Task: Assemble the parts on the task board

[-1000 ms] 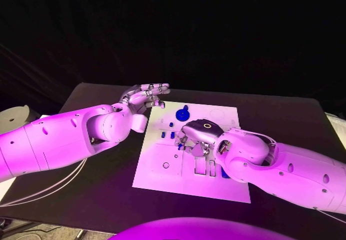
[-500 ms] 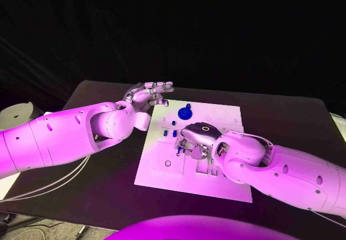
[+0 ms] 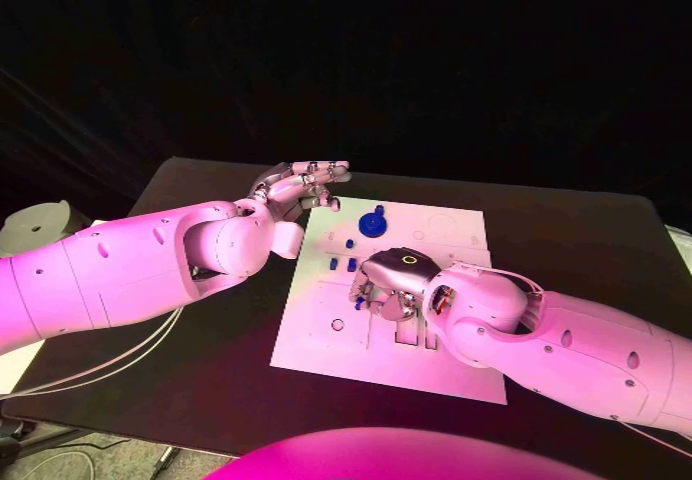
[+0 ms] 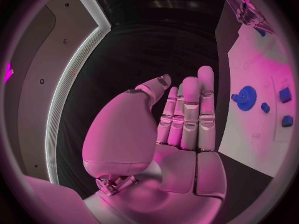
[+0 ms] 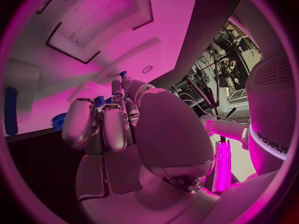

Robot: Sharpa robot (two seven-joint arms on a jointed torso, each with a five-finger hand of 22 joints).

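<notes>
We see the white board lying in the middle of the black table, with bare table showing round all its edges and the widest free strip along the table's 9 o'clock side. The left hand hangs over the table just off the board's 11 o'clock corner, its fingers straight, side by side and holding nothing; dark tabletop lies open beyond them. A blue gear with a small upright stub stands near the board's 12 o'clock edge, a little way from that hand toward 3 o'clock, and the two do not touch. Two small blue pegs sit below the gear toward the board's centre, with a third small blue piece between them and the gear. The right hand is down over the middle of the board, fingers bent toward its surface; they pinch a small blue peg. The board's 6 o'clock edge and its 7 o'clock corner stay uncovered.
</notes>
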